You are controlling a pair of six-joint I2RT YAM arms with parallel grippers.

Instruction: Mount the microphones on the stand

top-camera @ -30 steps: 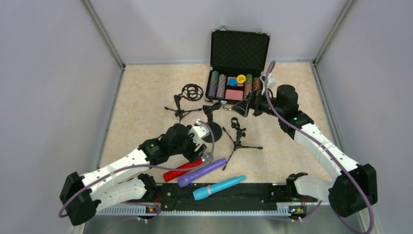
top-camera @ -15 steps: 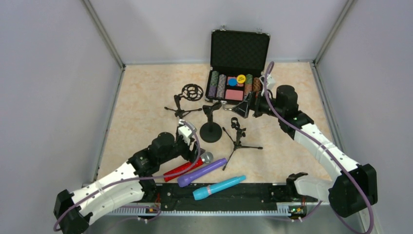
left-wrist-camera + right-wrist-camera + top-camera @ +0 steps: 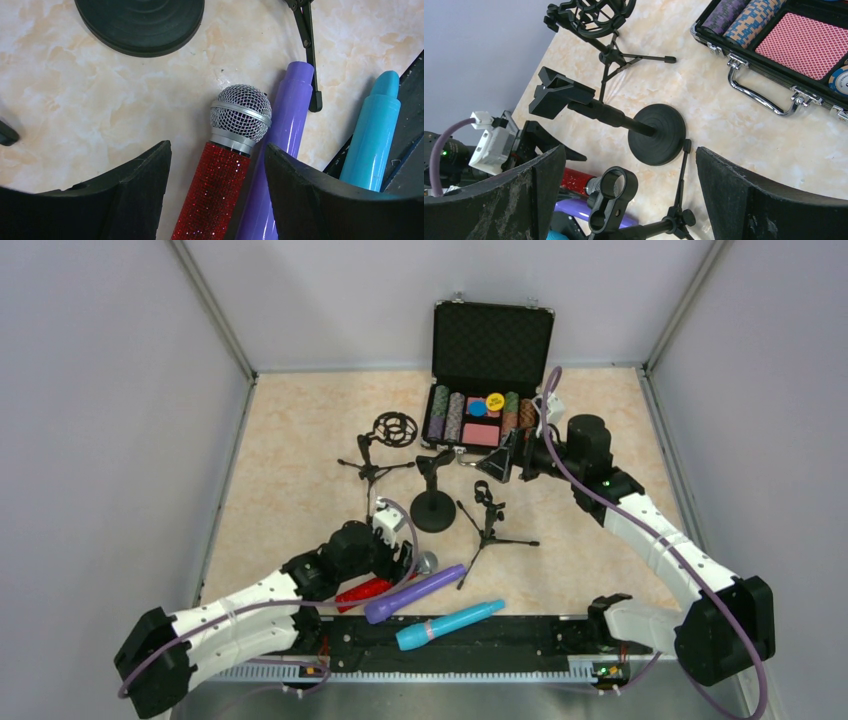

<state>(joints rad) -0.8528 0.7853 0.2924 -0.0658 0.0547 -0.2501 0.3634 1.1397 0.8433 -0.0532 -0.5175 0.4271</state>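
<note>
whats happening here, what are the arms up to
The left gripper hangs open over the red microphone, a finger on each side, not gripping it. The purple microphone and turquoise microphone lie beside it on the table. None is on the stands yet. The right gripper hovers open near the poker chip case.

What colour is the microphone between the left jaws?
Microphone: glittery red, silver mesh head; left wrist view.

3 mics: red mic (image 3: 365, 592), purple mic (image 3: 415, 593), turquoise mic (image 3: 450, 625). 3 stands: ring-mount tripod (image 3: 372, 465), clip tripod (image 3: 488, 522), round-base stand (image 3: 432, 510). 1 chip case (image 3: 492, 340).
</note>
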